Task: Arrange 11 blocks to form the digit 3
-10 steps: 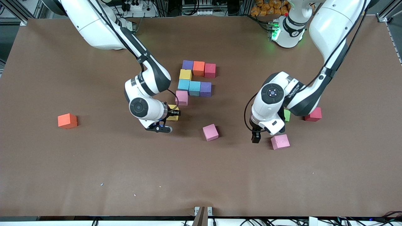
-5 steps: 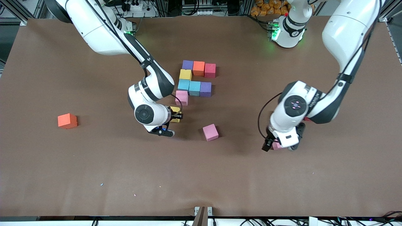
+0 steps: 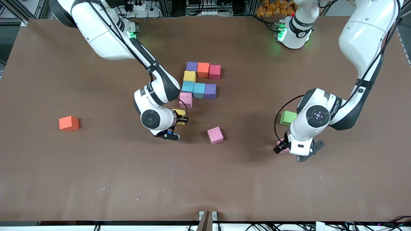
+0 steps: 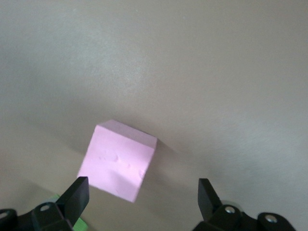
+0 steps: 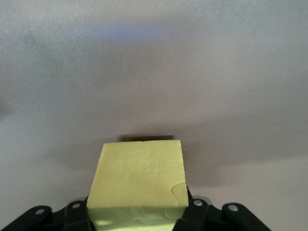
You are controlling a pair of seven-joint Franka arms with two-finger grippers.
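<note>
Right gripper [image 3: 180, 119] is clamped on a yellow block [image 5: 139, 185], held just beside the pink block [image 3: 186, 99] at the lower end of the partial digit 3 [image 3: 199, 83]. That figure is made of purple, orange and red across the top bar, a yellow one below the purple, then two light blue and a purple as the middle bar, with pink under it.

Left gripper [image 3: 282, 147] is positioned low over a pink block [image 4: 117, 160], jaws apart, block seen between the fingers [image 4: 77, 192] and not gripped.

A loose pink block [image 3: 215, 135] is seen on the table [image 3: 96, 176] nearer the camera than the figure. An orange block [image 3: 68, 123] sits toward the right arm's end. A green cube [image 3: 287, 117] lies near the left gripper.
</note>
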